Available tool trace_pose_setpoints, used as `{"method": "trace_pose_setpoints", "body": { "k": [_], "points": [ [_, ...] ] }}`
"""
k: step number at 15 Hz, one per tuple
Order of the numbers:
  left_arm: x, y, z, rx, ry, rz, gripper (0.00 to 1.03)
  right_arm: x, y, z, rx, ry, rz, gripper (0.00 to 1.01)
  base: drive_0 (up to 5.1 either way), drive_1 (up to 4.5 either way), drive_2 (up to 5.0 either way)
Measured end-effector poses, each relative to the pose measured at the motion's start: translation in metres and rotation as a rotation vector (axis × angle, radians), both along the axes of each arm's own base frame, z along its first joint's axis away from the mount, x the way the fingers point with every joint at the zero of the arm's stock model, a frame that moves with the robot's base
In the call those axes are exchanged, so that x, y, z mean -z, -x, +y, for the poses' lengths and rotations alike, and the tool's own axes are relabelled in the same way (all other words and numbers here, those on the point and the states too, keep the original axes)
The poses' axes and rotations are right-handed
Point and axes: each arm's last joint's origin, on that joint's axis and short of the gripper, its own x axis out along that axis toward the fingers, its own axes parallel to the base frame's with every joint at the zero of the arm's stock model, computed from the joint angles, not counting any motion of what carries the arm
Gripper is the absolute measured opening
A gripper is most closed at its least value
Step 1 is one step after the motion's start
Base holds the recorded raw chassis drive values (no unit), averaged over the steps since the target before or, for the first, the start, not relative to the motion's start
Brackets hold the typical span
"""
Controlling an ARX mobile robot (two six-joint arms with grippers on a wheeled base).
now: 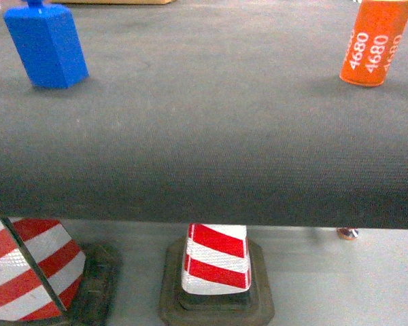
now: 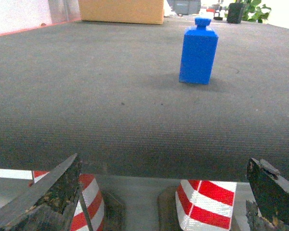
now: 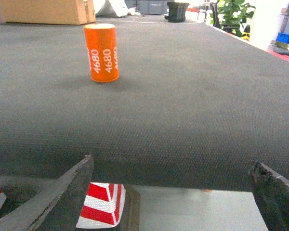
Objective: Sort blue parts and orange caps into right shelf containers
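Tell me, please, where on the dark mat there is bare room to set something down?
The wide stretch between the blue block and the orange cylinder is bare, down to the mat's near edge. Below that edge, the striped cones crowd the floor.

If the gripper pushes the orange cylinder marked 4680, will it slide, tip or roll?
The orange cylinder stands upright and taller than wide, so a high push would probably tip it. Once down, its round side would likely roll. The dark mat looks textured, so sliding seems less likely.
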Motion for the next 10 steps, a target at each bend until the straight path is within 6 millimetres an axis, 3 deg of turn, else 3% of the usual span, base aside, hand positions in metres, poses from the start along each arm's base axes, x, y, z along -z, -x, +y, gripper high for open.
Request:
{"method": "trace_pose_setpoints", "body": {
  "k": [10],
  "points": [
    [0.0000, 0.0000, 0.0000, 0.000, 0.000, 0.000, 0.98, 0.0000, 0.0000, 0.0000, 0.000, -0.001, 0.000, 0.98, 0.0, 0.00, 0.0]
  ]
}}
